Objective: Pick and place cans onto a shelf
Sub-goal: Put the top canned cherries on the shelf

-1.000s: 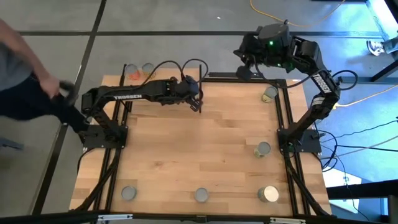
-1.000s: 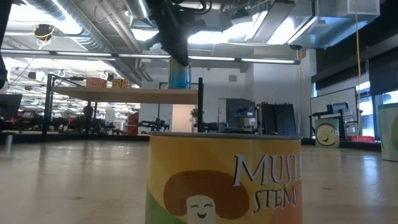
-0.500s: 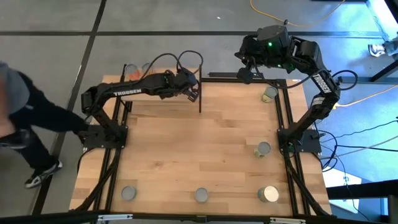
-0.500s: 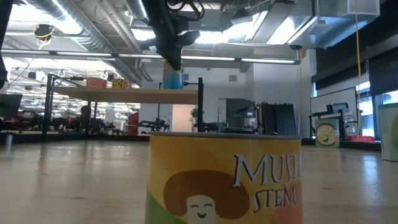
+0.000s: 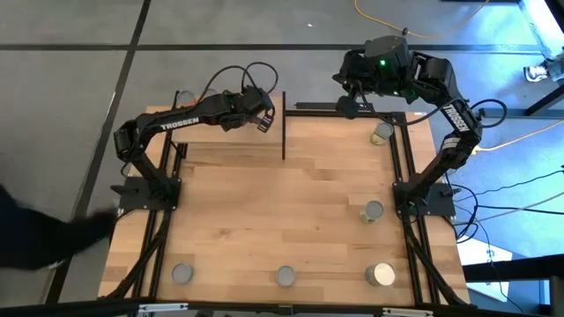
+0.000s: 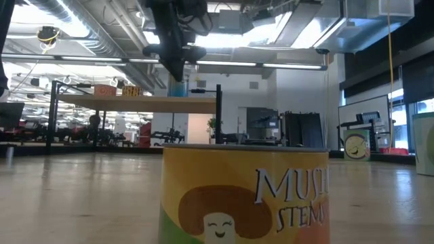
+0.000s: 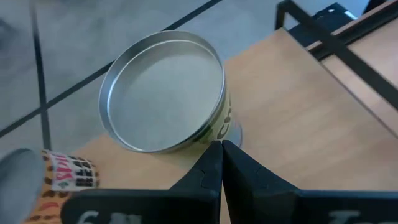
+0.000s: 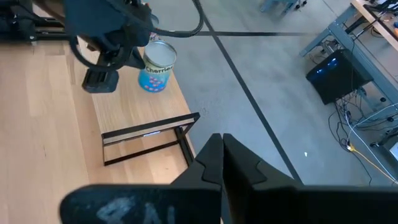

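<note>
The shelf (image 6: 135, 103) is a light-wood board on black uprights over the table's far left (image 5: 229, 145). A blue-labelled can (image 6: 178, 88) (image 8: 155, 68) stands upright on it near its far edge. My left gripper (image 7: 222, 149) (image 5: 262, 121) is shut and slants down right in front of this can. Two more cans, orange (image 6: 105, 89) and yellow (image 6: 131, 90), stand farther left on the board. My right gripper (image 8: 222, 142) (image 5: 345, 88) is shut and empty, held high beyond the table's far edge. My left gripper has its shut fingertips (image 7: 214, 155) against the can's side wall low down (image 7: 219, 132), with nothing between the fingers. It comes slanting down from the table's left side. The can stands upright with its base on the shelf board.
Loose cans stand on the table: far right (image 5: 382, 133), mid right (image 5: 373, 211), and three along the near edge (image 5: 381, 275) (image 5: 285, 276) (image 5: 181, 274). A mushroom-label can (image 6: 244, 196) fills the low view. A person (image 5: 35, 242) passes the table's left side.
My left gripper, still shut, has swung toward the table's left and far edges. The blue can has slid leftward along the shelf board with it, staying upright. The person has walked along the table's left side toward its near end.
</note>
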